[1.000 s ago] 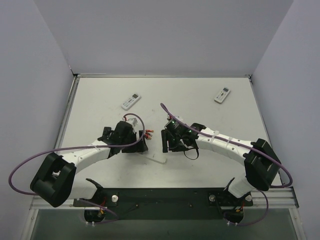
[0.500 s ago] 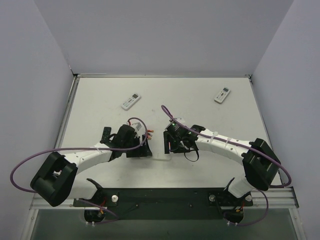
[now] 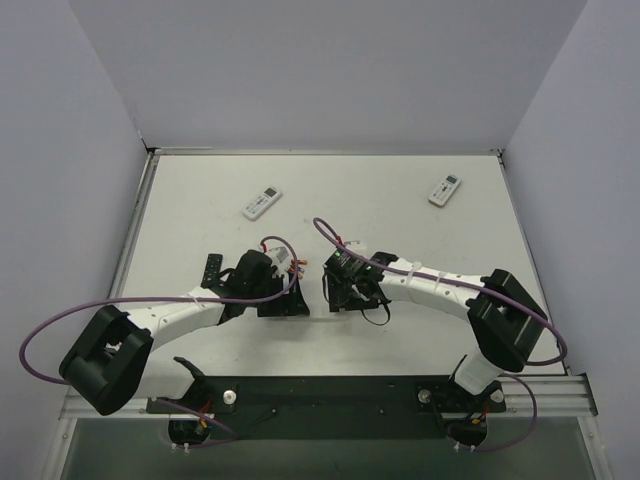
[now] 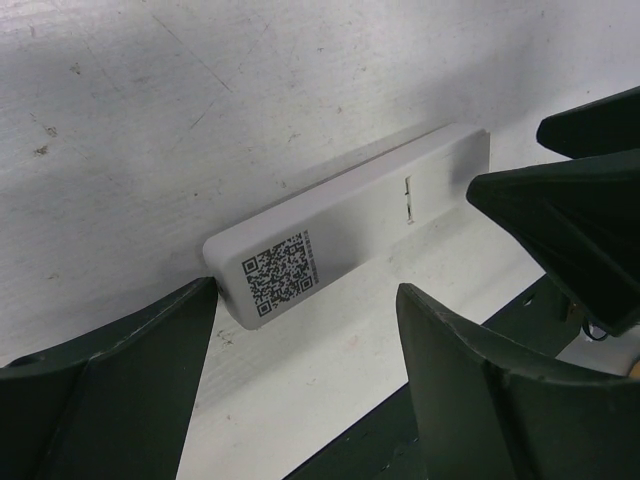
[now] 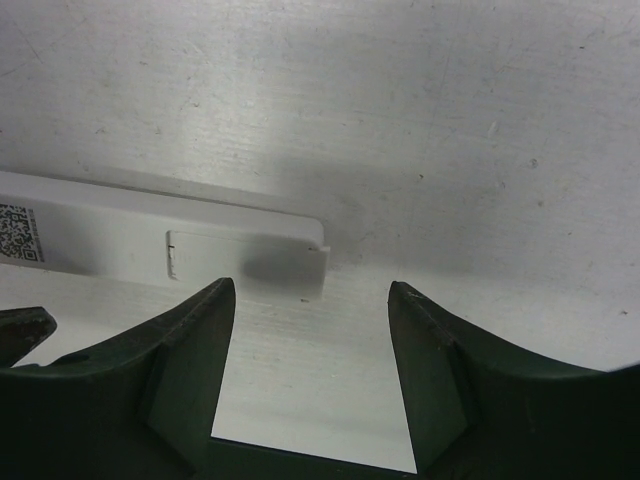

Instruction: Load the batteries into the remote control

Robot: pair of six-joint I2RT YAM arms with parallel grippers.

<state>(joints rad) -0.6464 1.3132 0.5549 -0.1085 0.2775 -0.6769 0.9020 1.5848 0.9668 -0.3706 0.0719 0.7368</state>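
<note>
The left gripper (image 4: 305, 335) has its fingers (image 4: 120, 370) spread apart, clamped on nothing. They straddle the label end of a white remote (image 4: 350, 225) that lies between them on the table (image 4: 120, 90). It is face down, code sticker up, which puts the battery cover (image 4: 445, 175) on top where it can be reached.

The right gripper (image 5: 310, 300) also stands with its fingers (image 5: 190, 360) parted and empty. The cover end of the remote sits just beyond its left finger, partly in the gap. The two grippers meet over the one remote from opposite ends, probably so that one can steady the body while the other works the cover off (not quite shut, as the seam shows).

Just past the left gripper, small reddish batteries (image 3: 297, 270) peek out, too tiny to count. Two more remotes, a left one (image 3: 262, 203) and a right one (image 3: 444, 190), lie well apart at the far side.
</note>
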